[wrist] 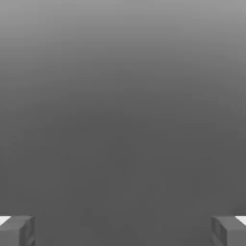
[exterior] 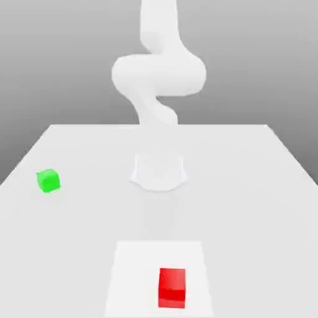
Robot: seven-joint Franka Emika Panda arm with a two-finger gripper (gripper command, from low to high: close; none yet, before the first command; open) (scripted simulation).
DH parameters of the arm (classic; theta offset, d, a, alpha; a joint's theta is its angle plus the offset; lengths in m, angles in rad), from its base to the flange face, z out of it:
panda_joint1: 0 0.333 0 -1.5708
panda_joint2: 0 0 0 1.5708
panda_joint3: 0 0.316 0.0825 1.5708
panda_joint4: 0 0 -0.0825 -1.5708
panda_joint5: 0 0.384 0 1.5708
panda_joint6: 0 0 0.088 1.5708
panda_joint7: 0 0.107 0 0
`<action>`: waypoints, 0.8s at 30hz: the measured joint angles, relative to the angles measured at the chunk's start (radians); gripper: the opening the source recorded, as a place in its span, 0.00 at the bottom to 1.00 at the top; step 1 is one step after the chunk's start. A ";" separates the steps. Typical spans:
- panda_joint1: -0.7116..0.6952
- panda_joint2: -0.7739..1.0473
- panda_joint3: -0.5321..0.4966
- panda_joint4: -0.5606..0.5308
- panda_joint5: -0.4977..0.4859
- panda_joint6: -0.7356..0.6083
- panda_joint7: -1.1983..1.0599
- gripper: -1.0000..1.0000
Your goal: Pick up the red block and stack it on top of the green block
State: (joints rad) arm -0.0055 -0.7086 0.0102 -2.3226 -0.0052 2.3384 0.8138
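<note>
The red block [exterior: 172,287] rests on the table near its front edge, slightly toward the exterior view's right. Far from it, the green block [exterior: 48,181] sits on the table at the exterior view's left, further back. Both cubes stand alone with nothing touching them. In the hand view my gripper [wrist: 123,231] is open: its two grey fingertips [wrist: 18,230] stand wide apart with only plain grey background between them. Neither block appears in the hand view.
The white arm [exterior: 158,74] rises from its round base [exterior: 159,171] at the table's middle and bends upward out of the picture. A brighter white square patch [exterior: 133,273] on the table [exterior: 248,186] lies under the red block.
</note>
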 joint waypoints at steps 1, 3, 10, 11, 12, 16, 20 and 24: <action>-0.003 0.039 0.005 -0.010 -0.002 0.016 0.006 0.50; -0.007 0.114 0.013 -0.028 -0.006 0.048 0.017 0.50; -0.017 0.369 0.035 -0.091 -0.022 0.155 0.056 0.50; -0.018 0.405 0.038 -0.100 -0.024 0.170 0.062 0.50; -0.019 0.442 0.040 -0.109 -0.026 0.185 0.067 0.50; -0.018 0.586 0.046 -0.145 -0.032 0.246 0.087 0.50; -0.012 0.731 0.049 -0.181 -0.031 0.307 0.103 0.50; -0.006 0.875 0.050 -0.210 -0.024 0.376 0.111 0.50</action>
State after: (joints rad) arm -0.0111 0.1669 0.0600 -2.5326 -0.0287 2.7143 0.9248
